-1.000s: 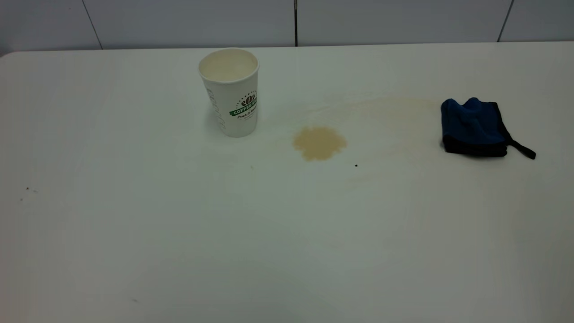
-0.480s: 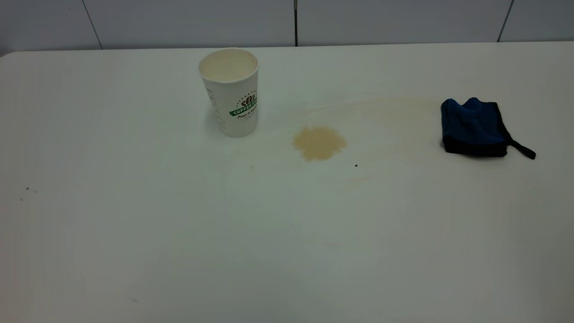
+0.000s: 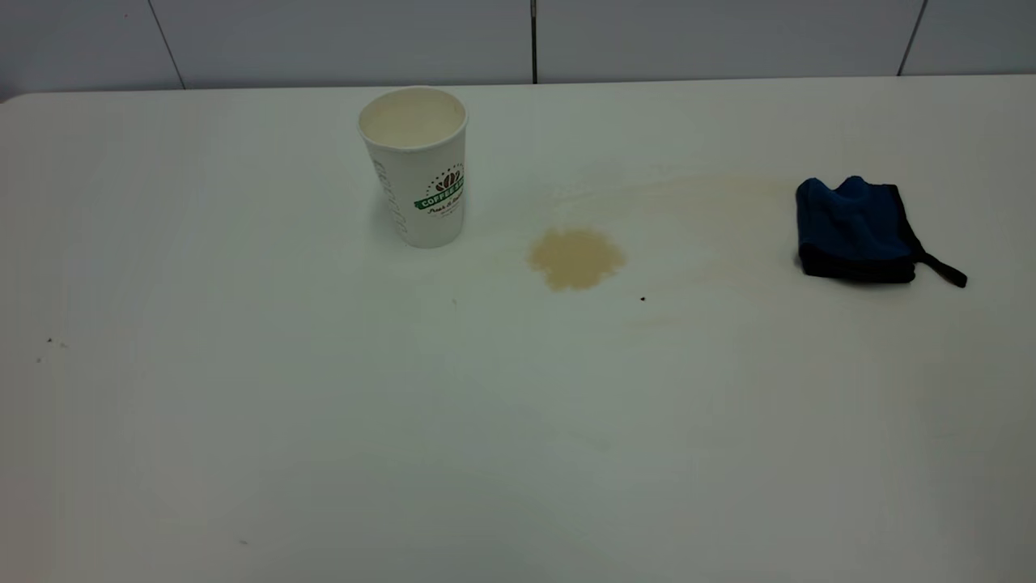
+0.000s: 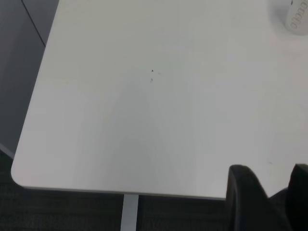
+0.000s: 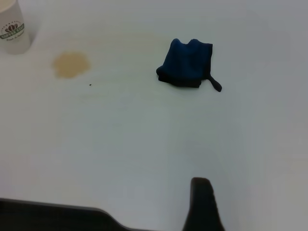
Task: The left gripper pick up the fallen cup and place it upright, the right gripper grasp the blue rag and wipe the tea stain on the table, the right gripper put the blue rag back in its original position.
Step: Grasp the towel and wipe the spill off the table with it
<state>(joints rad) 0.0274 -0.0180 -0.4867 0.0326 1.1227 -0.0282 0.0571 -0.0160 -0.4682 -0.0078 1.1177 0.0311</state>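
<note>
Cup (image 3: 418, 166): white paper, green "COFFEE" banner, standing upright with its mouth open upward, toward the far left-centre of the worktop (image 3: 324, 421). Tea stain (image 3: 576, 257): tan roundish blotch, near the cup on its right, the two apart; faint tan smears run from it toward the rag, and a tiny black speck (image 3: 643, 299) lies just beside it on the near right. Blue rag (image 3: 856, 229): dark blue, black-edged, bunched, thin strap tail trailing to the right, lying well apart from the stain at the far right. Left gripper (image 4: 269, 202): I see it only in its own wrist view, two dark fingers at the picture's edge with a gap between them, jaws empty and standing apart, over the worktop's near edge; the cup's base shows far off. Right gripper (image 5: 204, 204): one dark finger shows in its wrist view, well short of the rag; I cannot tell how its jaws stand. Neither arm shows in the exterior view.
</note>
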